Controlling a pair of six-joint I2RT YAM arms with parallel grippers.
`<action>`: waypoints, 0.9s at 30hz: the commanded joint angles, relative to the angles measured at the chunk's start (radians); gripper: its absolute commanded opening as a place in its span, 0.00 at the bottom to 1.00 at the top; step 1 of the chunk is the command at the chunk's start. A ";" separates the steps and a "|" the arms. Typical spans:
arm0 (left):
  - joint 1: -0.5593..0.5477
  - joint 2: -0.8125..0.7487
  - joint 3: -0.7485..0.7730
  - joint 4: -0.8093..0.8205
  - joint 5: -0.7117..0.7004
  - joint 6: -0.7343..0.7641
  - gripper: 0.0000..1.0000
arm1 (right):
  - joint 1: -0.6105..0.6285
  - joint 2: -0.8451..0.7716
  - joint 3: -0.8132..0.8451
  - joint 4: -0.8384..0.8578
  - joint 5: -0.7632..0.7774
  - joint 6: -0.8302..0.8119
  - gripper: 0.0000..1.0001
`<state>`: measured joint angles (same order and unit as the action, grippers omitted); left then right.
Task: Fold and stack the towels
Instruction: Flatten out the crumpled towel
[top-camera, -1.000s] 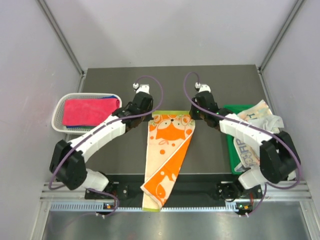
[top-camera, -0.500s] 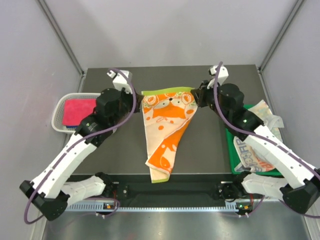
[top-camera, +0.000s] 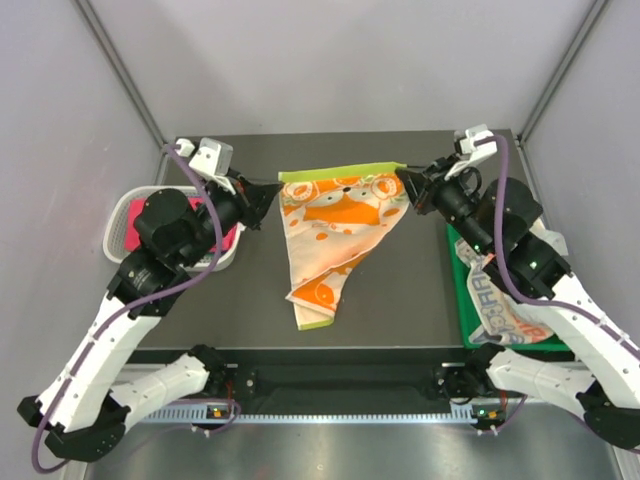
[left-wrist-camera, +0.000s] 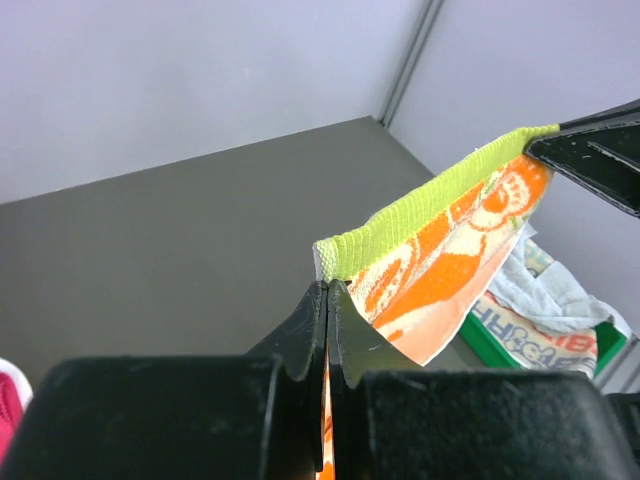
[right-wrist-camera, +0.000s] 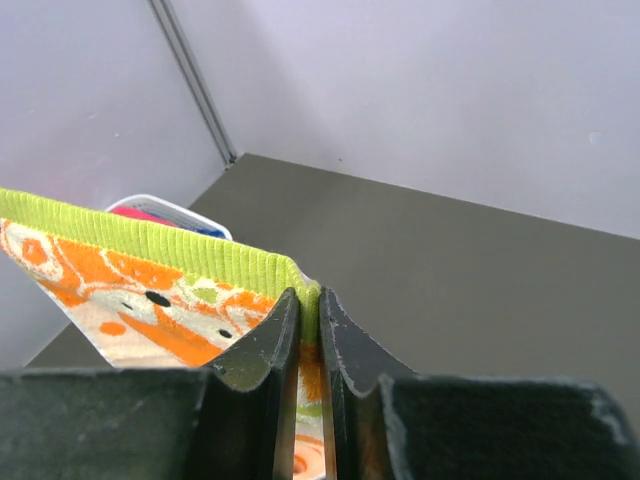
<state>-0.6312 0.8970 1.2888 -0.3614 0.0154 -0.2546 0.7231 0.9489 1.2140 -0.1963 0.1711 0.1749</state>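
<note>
An orange and white patterned towel (top-camera: 335, 225) with a lime-green hem hangs in the air, stretched between both grippers; its lower end trails on the dark table. My left gripper (top-camera: 272, 190) is shut on the towel's left top corner (left-wrist-camera: 335, 262). My right gripper (top-camera: 403, 178) is shut on its right top corner (right-wrist-camera: 295, 280). A pink-red towel (top-camera: 135, 228) lies in the white mesh basket (top-camera: 118, 215) at the left, a blue one under it. A white letter-print towel (top-camera: 500, 300) lies bunched on the green tray (top-camera: 462, 300) at the right.
The dark table (top-camera: 400, 300) is walled by grey panels at the back and sides. The basket stands by its left edge, the green tray by its right edge. The arm bases sit on the rail at the near edge.
Both grippers have risen and moved back and apart, lifting the orange towel's top edge and pulling it taut. The towel's lower end has been drawn off the table's front edge.
</note>
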 joint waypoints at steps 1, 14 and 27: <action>-0.002 -0.029 0.050 0.053 0.066 0.012 0.00 | 0.018 -0.036 0.058 0.005 0.004 -0.023 0.09; -0.002 -0.076 0.086 0.082 0.166 -0.003 0.00 | 0.030 -0.119 0.058 0.017 -0.045 -0.031 0.08; -0.002 -0.089 0.086 0.085 0.146 -0.029 0.00 | 0.030 -0.127 0.070 -0.022 -0.082 -0.025 0.09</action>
<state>-0.6342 0.8211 1.3533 -0.3428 0.2016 -0.2806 0.7444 0.8192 1.2449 -0.2222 0.0692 0.1600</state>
